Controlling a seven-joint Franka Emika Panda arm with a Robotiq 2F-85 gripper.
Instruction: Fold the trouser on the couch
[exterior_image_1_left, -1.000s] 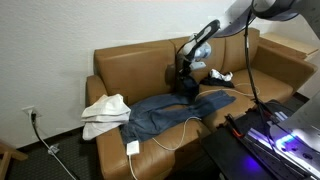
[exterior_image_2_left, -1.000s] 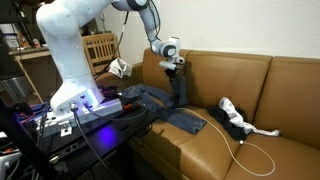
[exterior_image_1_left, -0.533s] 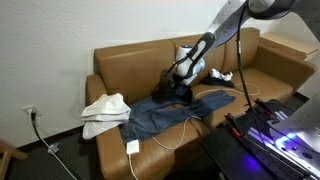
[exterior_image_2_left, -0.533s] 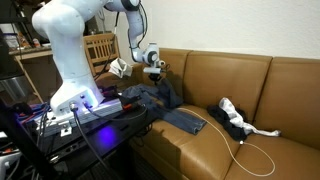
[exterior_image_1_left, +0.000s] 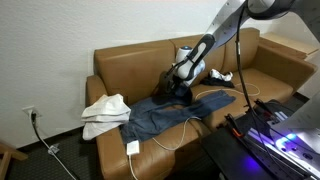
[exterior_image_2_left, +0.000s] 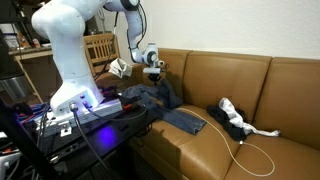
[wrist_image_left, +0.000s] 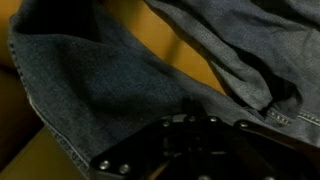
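Hand (exterior_image_1_left: 181, 78) clamped tight on trouser (exterior_image_1_left: 160, 115) leg end, raised over couch (exterior_image_1_left: 125, 68) seat; rest lies spread across cushions. Judgement: carry low toward opposite end, match edges, lay flat before release.

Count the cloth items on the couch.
4: the trouser across the seats, a white cloth bundle at one end, and a black cloth and a small white cloth at the other end.

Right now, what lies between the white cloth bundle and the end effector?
The trouser, spread over the couch seat, shown in an exterior view.
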